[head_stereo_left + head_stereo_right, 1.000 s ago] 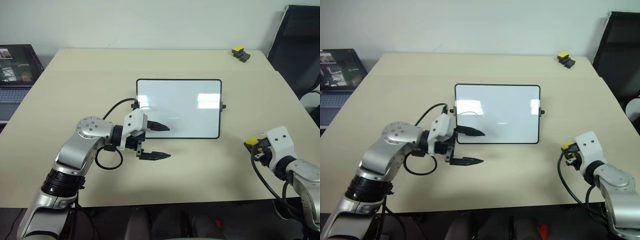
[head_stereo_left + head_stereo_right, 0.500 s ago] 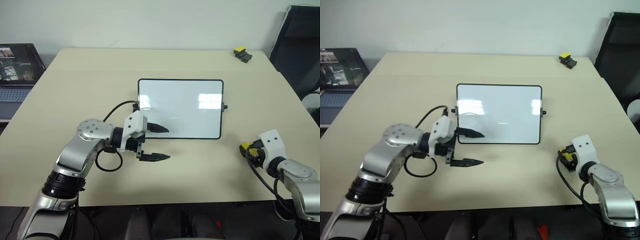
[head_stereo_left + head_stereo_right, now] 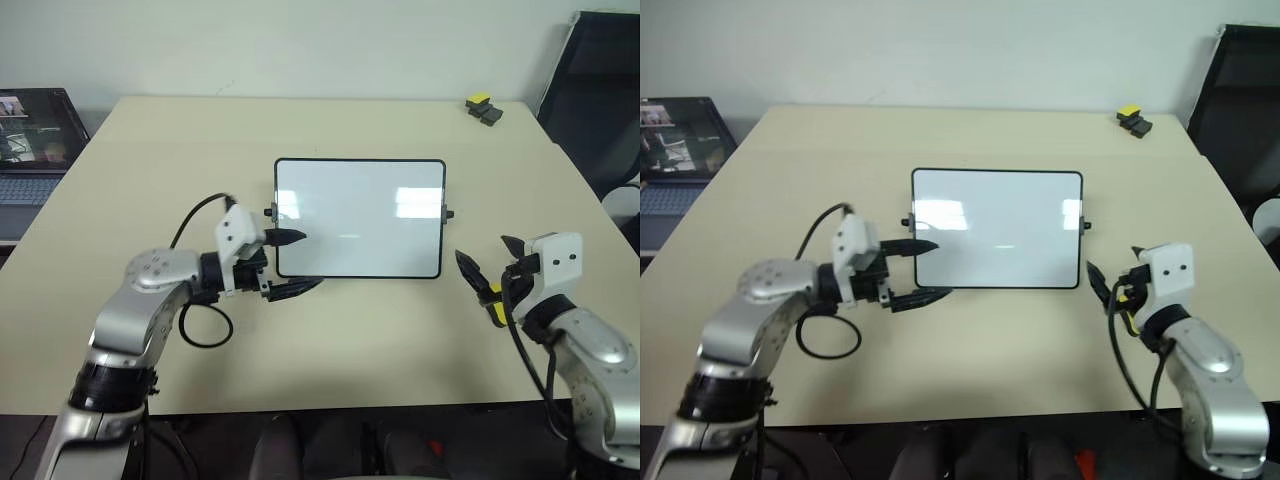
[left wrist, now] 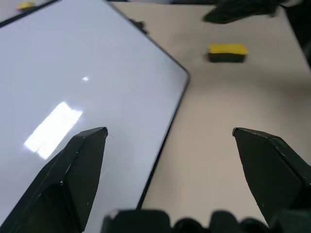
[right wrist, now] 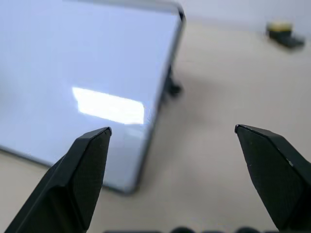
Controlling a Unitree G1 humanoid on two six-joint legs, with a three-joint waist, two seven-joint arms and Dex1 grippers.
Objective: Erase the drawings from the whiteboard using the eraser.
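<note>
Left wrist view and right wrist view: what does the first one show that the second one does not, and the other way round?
Left wrist view: the yellow eraser, lying on the table past a corner of the whiteboard. Right wrist view: a pair of small dark blocks, one yellow-topped, far off on the table. Both: the whiteboard, its glossy face looking blank, with bare table beside it.
</note>
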